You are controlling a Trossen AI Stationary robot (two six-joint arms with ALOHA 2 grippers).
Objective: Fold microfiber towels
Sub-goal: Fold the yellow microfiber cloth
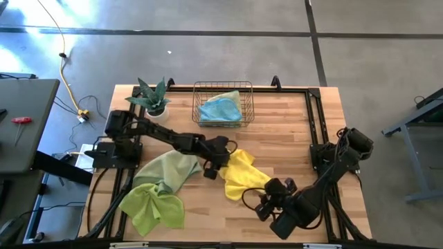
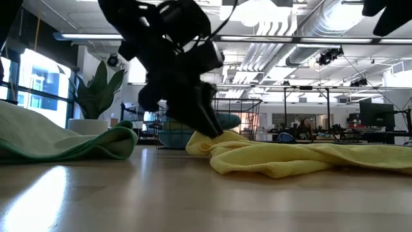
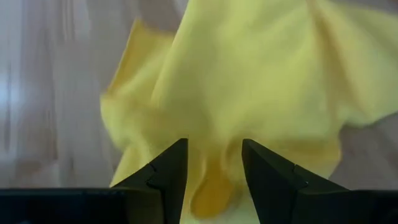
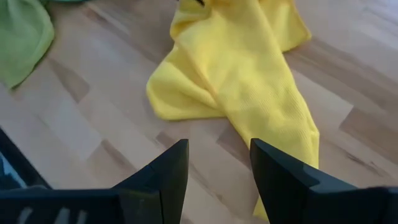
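A crumpled yellow towel [image 1: 243, 178] lies on the wooden table near its middle. My left gripper [image 1: 213, 166] is open at the towel's left end, with a raised fold of yellow cloth between its fingers [image 3: 214, 146]. My right gripper [image 1: 264, 200] is open and empty well above the table by the towel's near right end [image 4: 217, 146]. A pale sage green towel [image 1: 169, 169] and a lime green towel [image 1: 152, 207] lie crumpled at the near left. A light blue towel [image 1: 221, 108] lies in the wire basket [image 1: 223, 86]. My left gripper stands with its open fingers on either side of a raised fold [image 3: 211, 190] at the yellow towel's left end. It comes slanting down from the table's left. In the low view a fingertip [image 2: 212, 129] meets the cloth's edge. The towel lies slack on the table.
A green spiky potted plant [image 1: 154, 99] stands at the far left beside the basket. Black clamp rails [image 1: 315, 117] run along the table's right side. Bare wood shows between the basket and the yellow towel [image 1: 277, 138].
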